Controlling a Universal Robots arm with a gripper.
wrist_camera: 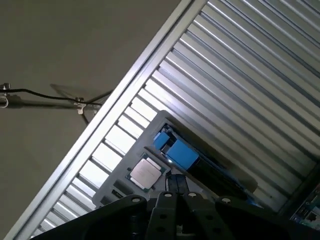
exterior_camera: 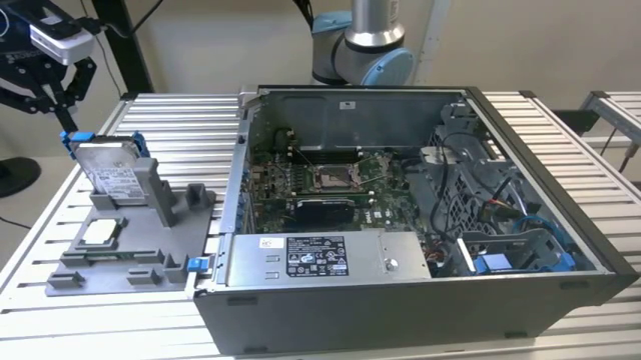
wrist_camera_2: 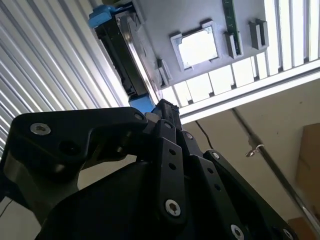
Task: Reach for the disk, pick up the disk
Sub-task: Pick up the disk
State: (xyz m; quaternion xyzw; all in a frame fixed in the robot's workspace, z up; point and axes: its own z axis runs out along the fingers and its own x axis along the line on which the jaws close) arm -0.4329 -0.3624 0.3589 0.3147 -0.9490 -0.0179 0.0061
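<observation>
The disk [exterior_camera: 108, 169] is a silver-grey drive with a white label in a blue bracket. It stands tilted on edge in a grey holder [exterior_camera: 150, 259] at the exterior view's left. My gripper [exterior_camera: 45, 103] hangs above and just beyond the disk's top blue corner, apart from it, with its black fingers closed and nothing between them. In the second wrist view the disk [wrist_camera_2: 122, 55] shows edge-on past a fingertip [wrist_camera_2: 167, 107]. The first wrist view looks down on its blue bracket end [wrist_camera: 176, 151].
A small square silver chip [exterior_camera: 103, 232] lies in the holder in front of the disk. An open computer case [exterior_camera: 421, 315] fills the table's middle and right, with a grey power-supply box [exterior_camera: 320, 259] inside. The ribbed metal table [exterior_camera: 130, 330] ends close to the gripper.
</observation>
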